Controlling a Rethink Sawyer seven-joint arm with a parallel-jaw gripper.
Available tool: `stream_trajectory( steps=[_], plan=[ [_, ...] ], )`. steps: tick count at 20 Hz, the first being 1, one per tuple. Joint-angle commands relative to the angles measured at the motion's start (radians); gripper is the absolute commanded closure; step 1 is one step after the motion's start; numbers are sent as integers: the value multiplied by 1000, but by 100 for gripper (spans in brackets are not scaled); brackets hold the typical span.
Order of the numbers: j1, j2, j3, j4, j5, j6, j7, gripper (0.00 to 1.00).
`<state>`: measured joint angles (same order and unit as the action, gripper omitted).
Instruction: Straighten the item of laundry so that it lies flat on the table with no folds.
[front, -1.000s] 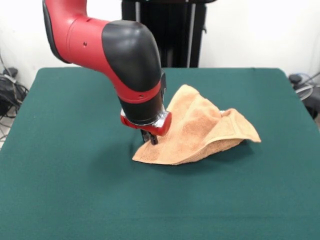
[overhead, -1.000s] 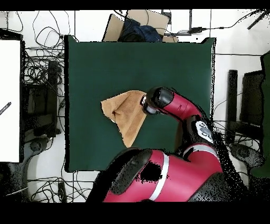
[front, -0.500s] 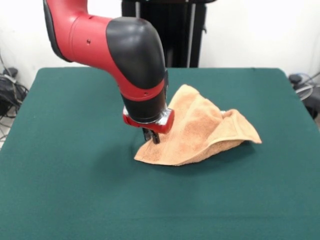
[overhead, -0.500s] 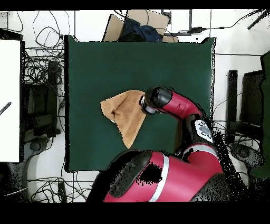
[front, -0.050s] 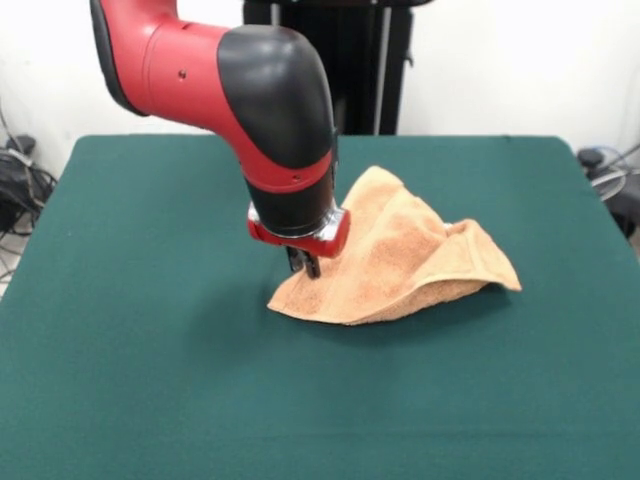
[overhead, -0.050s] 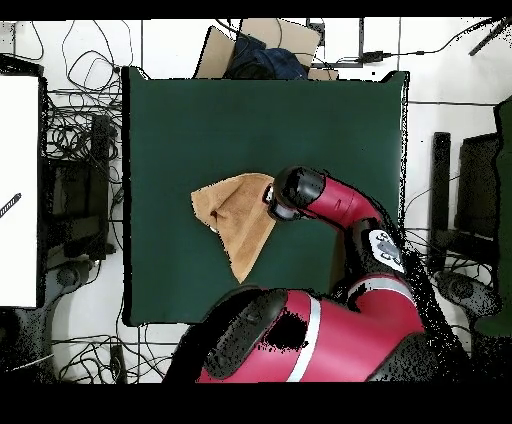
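Green cloth is covering the whole table (front, -0.050s: 140, 380), which is standing against a pale wall with cables lying on the floor beside it. Near the middle of the table, a little toward its right edge in the front view, the peach-orange towel (front, -0.050s: 420, 255) is lying bunched and folded into a rough triangle. One point is reaching toward the table's right edge, a rounded hump is rising at the back, and the near edge is curling over itself along the cloth.

From above, the towel (overhead, -0.050s: 235, 215) is showing as a wedge narrowing toward the robot's side of the table (overhead, -0.050s: 330, 130), roughly halfway between the two long edges.

The red and black arm is coming down over the towel's left corner in the front view. Its gripper (front, -0.050s: 306, 263) is pointing straight down, its dark tips sitting close together and pressing into the towel at that corner, apparently pinching a bit of the fabric. In the overhead view the wrist is hiding the gripper (overhead, -0.050s: 274, 205), which is sitting right at the towel's edge.
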<state>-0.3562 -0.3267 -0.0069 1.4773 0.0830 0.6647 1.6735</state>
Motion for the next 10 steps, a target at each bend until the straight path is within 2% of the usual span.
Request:
stream_trajectory(
  steps=[1,10],
  plan=[
    [4,-8,48,65,-48,-5,57,100],
    [-2,2,51,25,-48,69,33,100]
  ],
)
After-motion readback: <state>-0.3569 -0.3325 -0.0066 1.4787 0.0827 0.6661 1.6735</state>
